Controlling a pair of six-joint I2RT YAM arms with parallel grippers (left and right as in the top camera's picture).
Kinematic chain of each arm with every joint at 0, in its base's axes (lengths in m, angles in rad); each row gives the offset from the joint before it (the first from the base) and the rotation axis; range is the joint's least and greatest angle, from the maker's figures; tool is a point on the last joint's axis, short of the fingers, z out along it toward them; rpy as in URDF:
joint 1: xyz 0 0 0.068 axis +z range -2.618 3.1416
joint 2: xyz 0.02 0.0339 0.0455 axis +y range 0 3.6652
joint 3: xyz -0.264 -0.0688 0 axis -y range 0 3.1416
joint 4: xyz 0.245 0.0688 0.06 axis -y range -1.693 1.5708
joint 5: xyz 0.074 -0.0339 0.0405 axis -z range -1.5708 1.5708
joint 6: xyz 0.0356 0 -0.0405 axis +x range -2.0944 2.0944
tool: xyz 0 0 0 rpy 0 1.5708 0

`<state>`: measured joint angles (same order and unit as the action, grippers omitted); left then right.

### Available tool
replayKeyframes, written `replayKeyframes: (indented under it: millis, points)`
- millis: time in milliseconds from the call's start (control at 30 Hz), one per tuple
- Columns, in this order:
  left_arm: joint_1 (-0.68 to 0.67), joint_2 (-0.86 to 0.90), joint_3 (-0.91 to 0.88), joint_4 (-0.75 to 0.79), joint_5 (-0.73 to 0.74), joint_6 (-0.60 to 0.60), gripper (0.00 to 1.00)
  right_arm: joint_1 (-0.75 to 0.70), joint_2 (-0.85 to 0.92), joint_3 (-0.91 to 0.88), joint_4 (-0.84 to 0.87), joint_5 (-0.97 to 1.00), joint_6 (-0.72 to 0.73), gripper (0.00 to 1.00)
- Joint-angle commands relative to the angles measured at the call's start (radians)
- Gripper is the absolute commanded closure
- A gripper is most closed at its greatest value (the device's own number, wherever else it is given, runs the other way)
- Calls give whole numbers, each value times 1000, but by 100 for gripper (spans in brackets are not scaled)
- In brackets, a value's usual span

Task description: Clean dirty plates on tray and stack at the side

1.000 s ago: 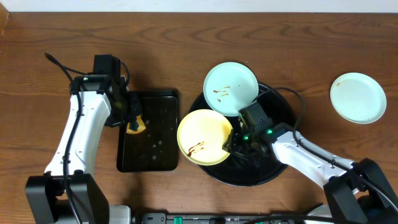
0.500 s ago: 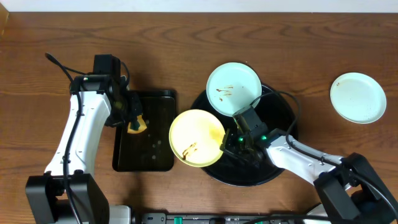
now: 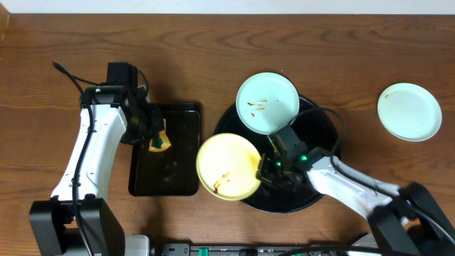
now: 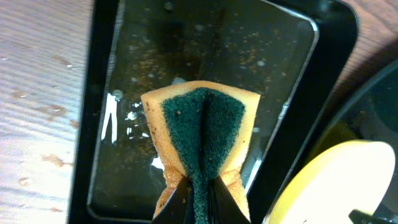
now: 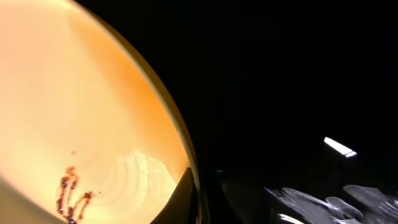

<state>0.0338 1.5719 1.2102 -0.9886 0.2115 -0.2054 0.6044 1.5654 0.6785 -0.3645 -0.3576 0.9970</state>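
My right gripper [image 3: 264, 169] [image 5: 198, 190] is shut on the right rim of the pale yellow plate [image 3: 227, 166] [image 5: 74, 106]. The plate hangs over the left edge of the round black tray [image 3: 321, 134] [image 5: 298, 93], with a brown smear [image 5: 71, 196] on its face. A mint-green plate [image 3: 266, 102] with brown smears leans on the tray's far rim. Another mint-green plate [image 3: 409, 112] lies on the bare wood at the right. My left gripper [image 3: 155, 139] [image 4: 200, 190] is shut on a folded yellow-and-green sponge [image 4: 202, 127] over the rectangular tray.
The wet rectangular black tray [image 3: 174, 174] [image 4: 186, 50] lies left of the round tray, almost touching the yellow plate [image 4: 336, 180]. Bare wood-grain tabletop [image 3: 370, 57] runs along the back and around the right-hand mint plate.
My right gripper closed on the yellow plate's rim and drew it a little left and toward the front. The rectangular tray slid slightly left. The left arm stayed put.
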Motion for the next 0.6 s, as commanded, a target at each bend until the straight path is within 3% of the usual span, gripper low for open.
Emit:
replayKeyframes:
  millis: [0, 200, 367, 567]
  points:
    - [1, 11, -16, 10, 69, 2, 93, 8, -136, 37, -192, 228, -87, 99]
    - [-12, 39, -18, 32, 119, 3, 93, 7, -312, 126, -438, 359, -124, 98]
    - [-36, 164, -29, 79, 219, 7, 93, -2, -350, 126, -517, 406, -124, 98]
    - [-53, 293, -29, 128, 227, 7, 93, -2, -349, 126, -547, 422, -139, 98]
